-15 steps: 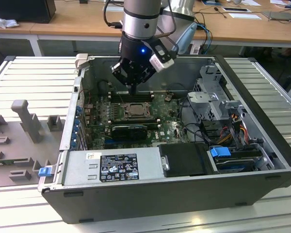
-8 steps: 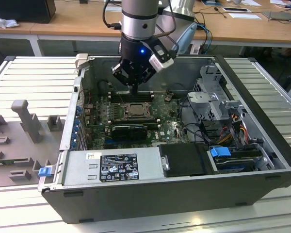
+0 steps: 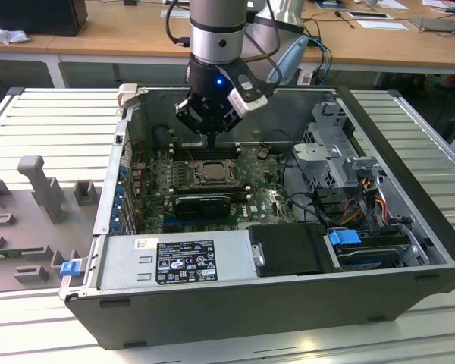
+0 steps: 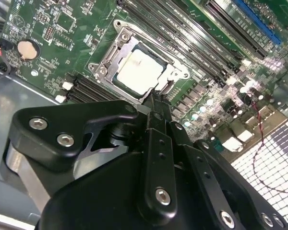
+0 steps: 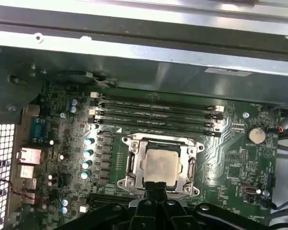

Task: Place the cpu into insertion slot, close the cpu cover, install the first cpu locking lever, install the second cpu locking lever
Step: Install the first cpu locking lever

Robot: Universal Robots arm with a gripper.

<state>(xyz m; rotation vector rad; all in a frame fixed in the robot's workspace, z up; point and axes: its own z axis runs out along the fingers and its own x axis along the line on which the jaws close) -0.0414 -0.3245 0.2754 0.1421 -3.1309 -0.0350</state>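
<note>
Sitting at the exterior view's left edge is a grey fixture (image 3: 42, 189). Just left of centre, inside the open computer case (image 3: 288, 303), the gripper (image 3: 212, 142) is hovering over the insertion slot (image 3: 183, 176). Its fingers (image 5: 151, 194) are pinching together on nothing, with the tips by the cpu cover (image 5: 134, 160). The cpu (image 5: 159, 165) is lying in the slot, and the flat cover is framing it. A blue latch (image 3: 345, 236) is showing at lower right.

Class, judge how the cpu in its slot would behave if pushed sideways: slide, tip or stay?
The cpu probably stays put: the cover frames it. Flat and rigid-looking, it seems unlikely to tip. Its smooth metal top may be slippery.
</note>
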